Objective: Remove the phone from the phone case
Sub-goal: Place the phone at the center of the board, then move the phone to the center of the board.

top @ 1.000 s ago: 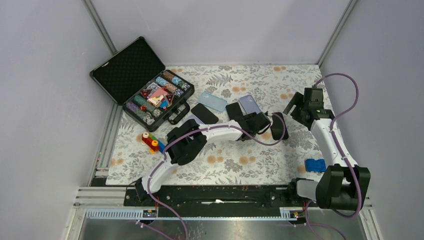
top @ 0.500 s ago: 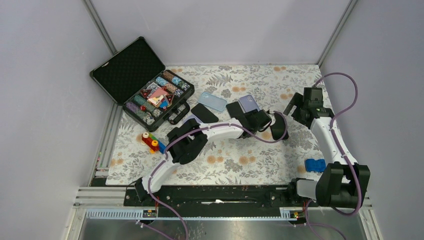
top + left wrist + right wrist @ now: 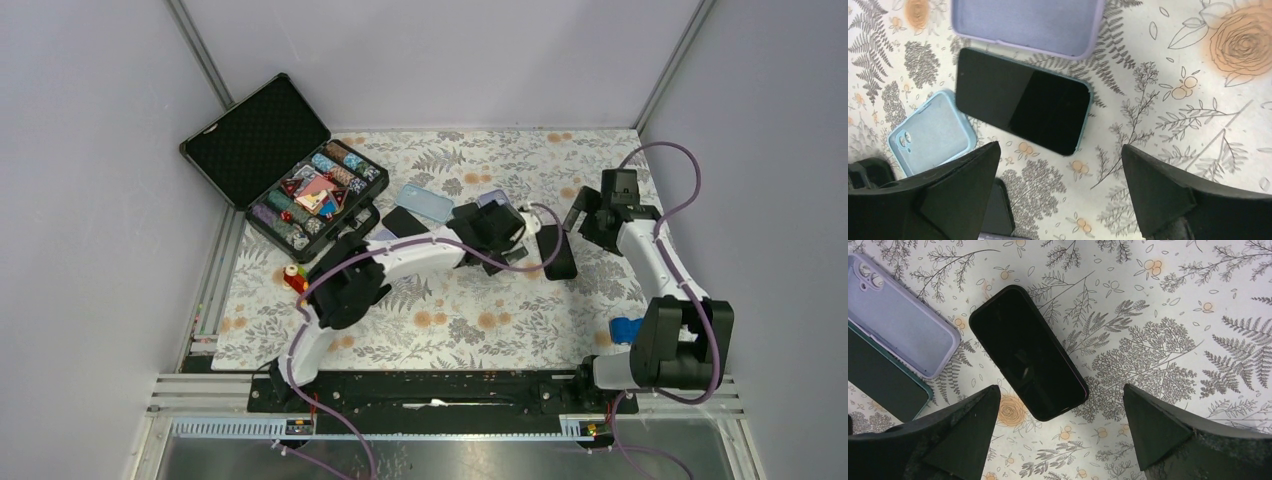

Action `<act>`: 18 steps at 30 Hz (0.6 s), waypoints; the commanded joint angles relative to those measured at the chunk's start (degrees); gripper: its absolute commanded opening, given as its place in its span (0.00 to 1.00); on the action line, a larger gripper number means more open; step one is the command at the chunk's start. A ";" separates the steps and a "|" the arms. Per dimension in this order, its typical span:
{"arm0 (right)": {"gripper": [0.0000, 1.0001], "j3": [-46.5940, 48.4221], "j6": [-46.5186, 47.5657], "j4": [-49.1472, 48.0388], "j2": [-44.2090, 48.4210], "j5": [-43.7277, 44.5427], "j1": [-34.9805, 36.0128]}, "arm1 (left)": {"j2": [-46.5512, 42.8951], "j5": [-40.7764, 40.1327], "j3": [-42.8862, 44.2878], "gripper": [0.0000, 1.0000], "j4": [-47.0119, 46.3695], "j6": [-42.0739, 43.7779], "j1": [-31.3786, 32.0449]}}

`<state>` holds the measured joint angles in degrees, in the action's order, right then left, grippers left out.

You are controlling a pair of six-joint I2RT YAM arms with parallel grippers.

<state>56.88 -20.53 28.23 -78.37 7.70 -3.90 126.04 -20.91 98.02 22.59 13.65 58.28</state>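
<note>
A black phone (image 3: 1028, 352) lies flat and screen-up on the desk (image 3: 470, 320), right of the middle, glossy and round-cornered with no coloured rim showing. Just beside it, toward the far edge, a lilac case (image 3: 898, 315) lies empty with its hollow side up and its camera cut-out at one corner. The case's other side touches a second phone (image 3: 1023, 100), whose dark screen sits inside a teal rim.

Both pairs of jaws stand wide apart and grip nothing: the right jaws hang over the black phone, the left jaws over the teal-rimmed one.

Three phones are in view, the third (image 3: 408, 226) a black slab left of the middle. There are three empty cases, two lilac ones and a light blue one (image 3: 425, 203) nearer the far edge. One open black carry case (image 3: 285, 170), its tray filled with poker chips, sits at the far left corner. One small stack of coloured blocks (image 3: 297, 280) stands by the left edge, and one blue object (image 3: 628, 328) lies near the right near corner.

The desk wears a pale cloth printed with ferns and orange flowers. Plain grey walls (image 3: 430, 60) close it in on three sides.
</note>
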 commanded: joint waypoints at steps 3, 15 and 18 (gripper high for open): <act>1.00 4.69 3.22 2.08 -5.87 -1.47 -0.23 | -17.67 11.88 -7.86 0.99 -9.47 -10.71 -5.67; 1.00 20.20 24.12 13.47 -25.91 -14.12 -0.18 | -39.14 18.44 -28.18 0.99 -23.36 -25.89 -13.58; 1.00 20.53 26.39 13.72 -28.00 -13.84 -0.15 | -39.31 19.21 -29.16 0.99 -23.12 -27.75 -14.45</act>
<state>75.00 -1.83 36.88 -104.33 -3.86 -3.97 86.78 -5.61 71.13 2.70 -9.61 44.71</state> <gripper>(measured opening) 0.995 0.985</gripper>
